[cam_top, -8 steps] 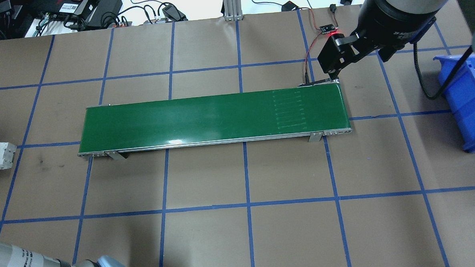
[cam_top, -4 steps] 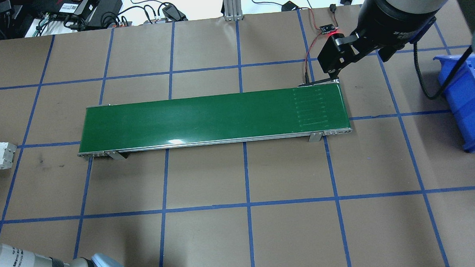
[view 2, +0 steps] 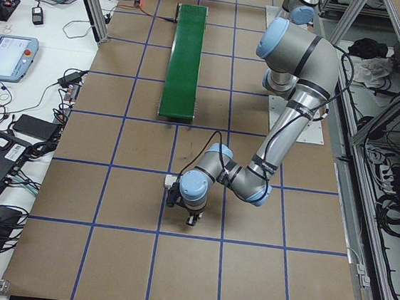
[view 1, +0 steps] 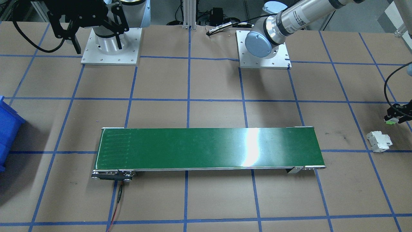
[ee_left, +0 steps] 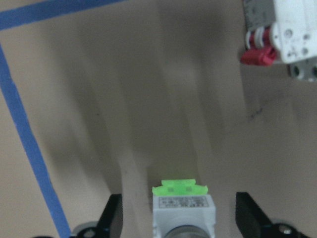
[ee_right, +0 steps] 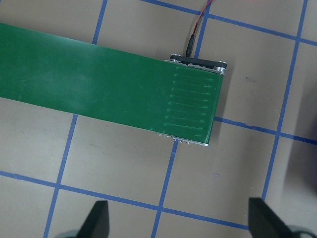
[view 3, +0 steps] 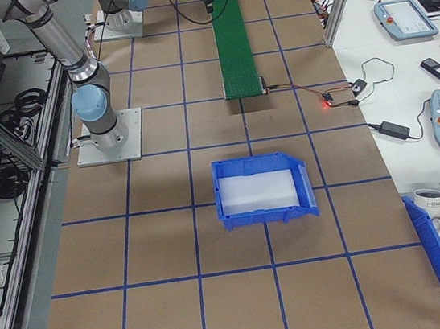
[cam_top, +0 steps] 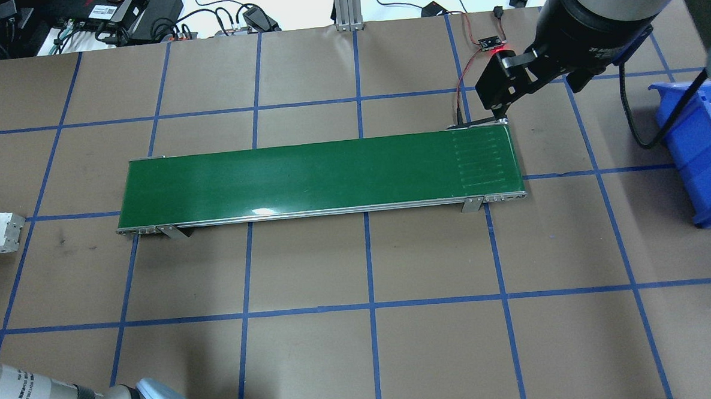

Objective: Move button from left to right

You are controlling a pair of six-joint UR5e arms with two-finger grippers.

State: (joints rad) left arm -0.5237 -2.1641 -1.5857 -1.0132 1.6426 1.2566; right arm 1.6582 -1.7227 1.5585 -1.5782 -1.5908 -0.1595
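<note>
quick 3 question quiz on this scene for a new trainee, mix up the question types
1. True or false: the button lies on the conveyor belt.
2. The fingers of the left gripper are: A) clamped on the button; B) spread either side of it, with gaps showing; C) shut with nothing between them.
3. Fill in: the right gripper is ___ and holds nothing.

Key: 1 false; 2 B; 3 open.
</note>
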